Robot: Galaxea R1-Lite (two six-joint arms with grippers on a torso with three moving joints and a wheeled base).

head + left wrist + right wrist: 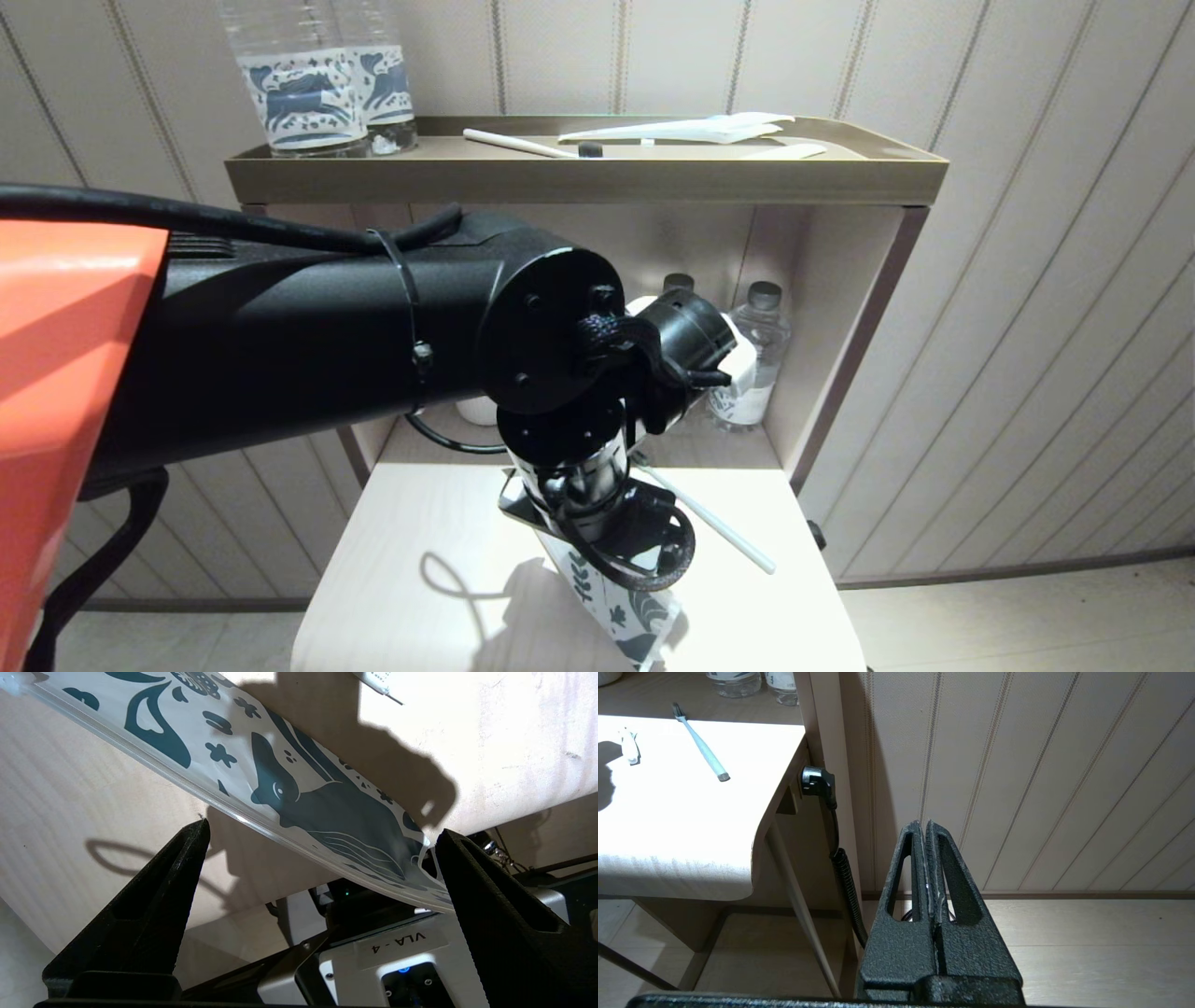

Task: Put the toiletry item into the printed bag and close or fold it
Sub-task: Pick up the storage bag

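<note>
The printed bag [616, 611] lies on the pale table [420, 560] near its front edge; its white face with dark blue motifs [289, 788] runs slantwise, and one end hangs past the edge. My left gripper [322, 827] stands open over that overhanging end. One finger [472, 877] is right beside the bag's tip and the other finger [182, 863] is well apart from it. The toothbrush [719, 527] [700, 742] lies loose on the table, right of the bag. My right gripper [924, 823] is shut and empty, low beside the table and facing the wall.
A shelf unit stands behind the table. Its top tray [579, 173] holds a cream-handled toothbrush [523, 143], a plain white wrapper [691, 129] and printed bottles [308, 93]. Water bottles [761, 355] stand in the niche. A black plug and cable [817, 781] hang at the table's side.
</note>
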